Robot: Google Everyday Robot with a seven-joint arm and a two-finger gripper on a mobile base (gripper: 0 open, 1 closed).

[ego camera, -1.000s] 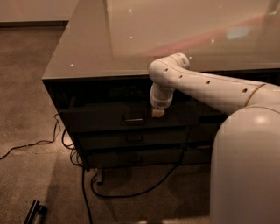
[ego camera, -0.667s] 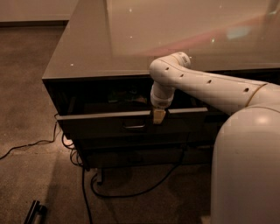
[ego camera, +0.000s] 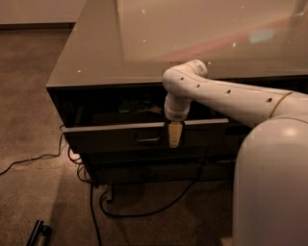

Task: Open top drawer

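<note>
End effector (ego camera: 175,135) hung straight down from the white arm (ego camera: 231,96), its pale tip lying against the front of the top drawer (ego camera: 110,137), just right of the handle (ego camera: 147,140); whether it was open or closed could not be told.

Brown carpet (ego camera: 29,120) covered the dim room's floor, running to a pale wall (ego camera: 38,9) at the far left. A wide counter (ego camera: 144,48) with a glossy grey-brown top filled the far and middle part of the scene, catching soft reflections. The robot's body (ego camera: 274,182), a rounded white bulk, stood at the near right, with the arm reaching left from it along the counter's near edge. Black cables (ego camera: 144,211) trailed over the carpet beneath and left of the counter.

Directly under the countertop, the top drawer stood partly pulled out toward the near side, its dark flat front forward of the counter's edge. The gap behind it was shadowed, its contents unclear. The small metal bar handle sat centred on the front. Lower drawer fronts (ego camera: 144,158) stayed flush below.
</note>
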